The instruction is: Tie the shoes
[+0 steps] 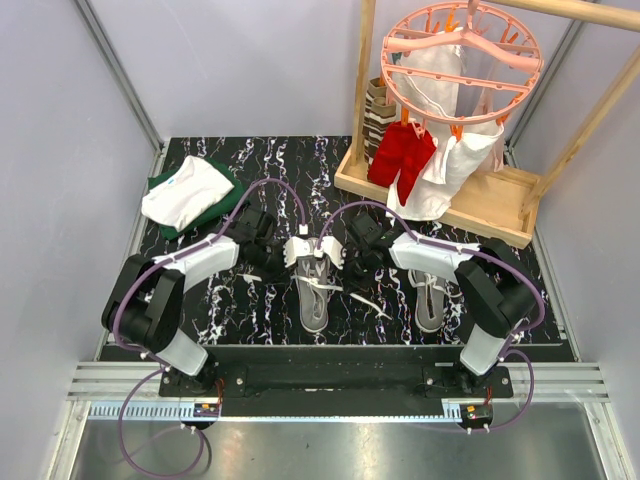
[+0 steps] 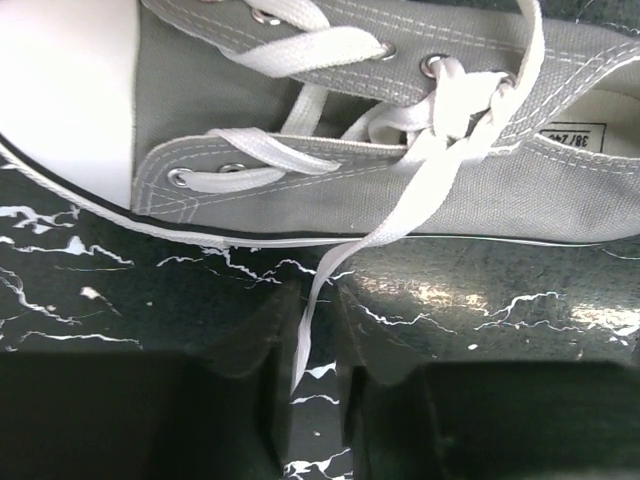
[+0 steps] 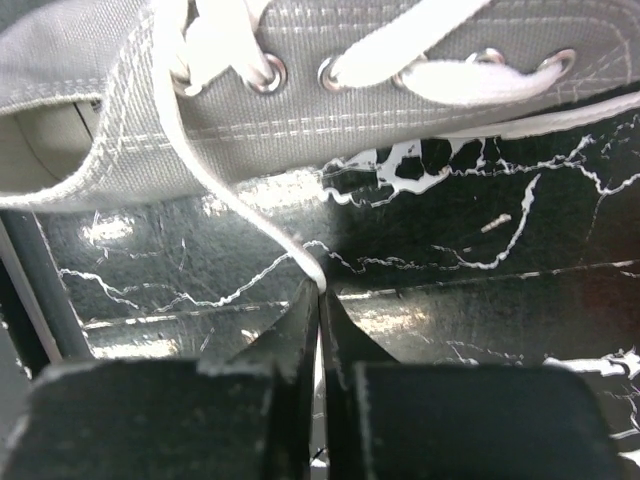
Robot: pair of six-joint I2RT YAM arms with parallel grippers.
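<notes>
Shoe [image 1: 315,290] of grey canvas lies mid-desk on the black marbled desk [image 1: 250,305]. Its long axis runs near to far, with the white toe cap [image 2: 60,90] at the far end and the open heel toward the arm bases. A second shoe [image 1: 432,305] lies parallel to its right, well apart, partly under the right arm. The left hand [image 2: 310,340] sits low at the left side of the shoe, fingers slightly apart, with a white lace [image 2: 345,255] trailing into the gap; whether it is pinched cannot be told. The right hand [image 3: 320,305], at the right side, is closed tight on the other lace [image 3: 240,215]. Folded clothes [image 1: 190,195] lie far left.
</notes>
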